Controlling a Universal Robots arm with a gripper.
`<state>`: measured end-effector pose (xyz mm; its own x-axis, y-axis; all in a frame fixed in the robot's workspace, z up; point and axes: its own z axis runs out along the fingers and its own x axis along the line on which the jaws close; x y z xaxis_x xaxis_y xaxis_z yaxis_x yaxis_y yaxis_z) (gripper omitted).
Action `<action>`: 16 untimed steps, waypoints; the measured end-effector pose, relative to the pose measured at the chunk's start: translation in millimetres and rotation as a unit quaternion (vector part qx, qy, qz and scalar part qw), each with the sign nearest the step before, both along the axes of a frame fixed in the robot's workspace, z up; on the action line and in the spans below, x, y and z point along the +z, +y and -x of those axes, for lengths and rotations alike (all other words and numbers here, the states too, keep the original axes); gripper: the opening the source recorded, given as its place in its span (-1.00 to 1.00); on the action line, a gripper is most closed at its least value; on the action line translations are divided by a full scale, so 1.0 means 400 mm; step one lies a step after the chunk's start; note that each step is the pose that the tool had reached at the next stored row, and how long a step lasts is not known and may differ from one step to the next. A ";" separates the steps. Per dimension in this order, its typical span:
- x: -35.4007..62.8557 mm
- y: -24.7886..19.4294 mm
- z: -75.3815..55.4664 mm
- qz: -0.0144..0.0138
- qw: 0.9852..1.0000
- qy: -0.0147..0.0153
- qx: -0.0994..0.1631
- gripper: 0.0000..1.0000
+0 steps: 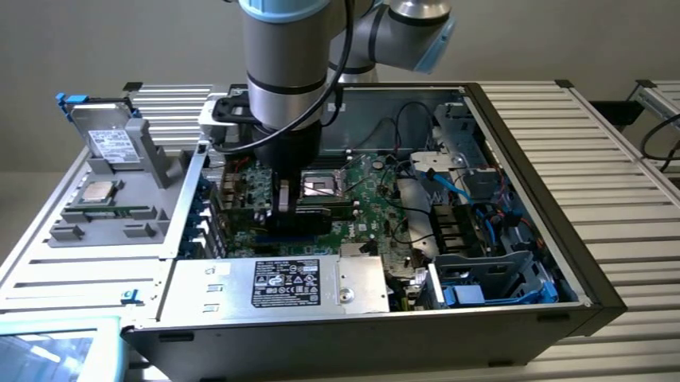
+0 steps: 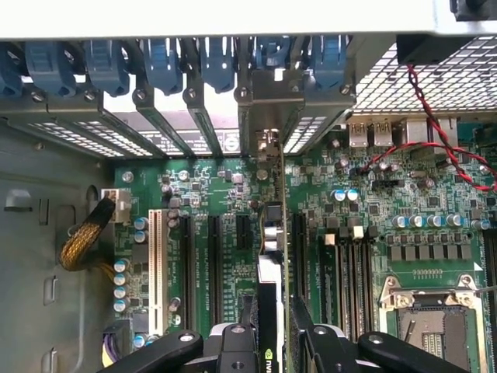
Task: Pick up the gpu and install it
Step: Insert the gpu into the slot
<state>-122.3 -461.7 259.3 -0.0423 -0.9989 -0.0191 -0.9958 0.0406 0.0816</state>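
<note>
My two black fingers (image 2: 233,346) sit closest to the wrist camera. My gripper (image 2: 273,350) is clamped on the gpu (image 2: 272,264), one pad on each face, the jaws only as far apart as the card is thick. The card stands on edge between them. I see its thin upper edge, with a small green logo mark close to my pads, running away from me toward the rear wall of the computer case (image 1: 595,310).

The gpu is down inside the case, over the motherboard (image 2: 217,194). It runs parallel to the long black expansion slots (image 2: 213,256) on either side of it. Its far end reaches a silver metal piece (image 2: 268,101) under the row of blue latches (image 2: 163,62). I cannot tell whether that piece is the card's own end bracket or a slot cover.

In the exterior view my arm (image 1: 282,72) reaches straight down into the case. My fingers are low over the board, just to the exterior view's left of the processor socket (image 1: 321,187) and behind the power supply (image 1: 276,282).

I judge the pick-up finished and the card brought into line with its place on the board. The install is not shown complete. The card's body hides its contact edge, so I cannot say whether it is pressed home in the slot or only resting above it. I have not let go of it.
</note>
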 end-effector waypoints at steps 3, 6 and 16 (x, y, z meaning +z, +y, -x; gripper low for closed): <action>0.000 -0.003 0.000 0.000 1.000 0.000 0.000 -0.44; 0.000 -0.009 0.000 0.000 1.000 0.002 0.000 -0.44; 0.000 -0.011 -0.003 -0.004 1.000 0.005 0.000 -0.44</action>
<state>-121.0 -466.0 259.4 -0.0433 -0.9987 -0.0262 -0.9949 0.0407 0.0924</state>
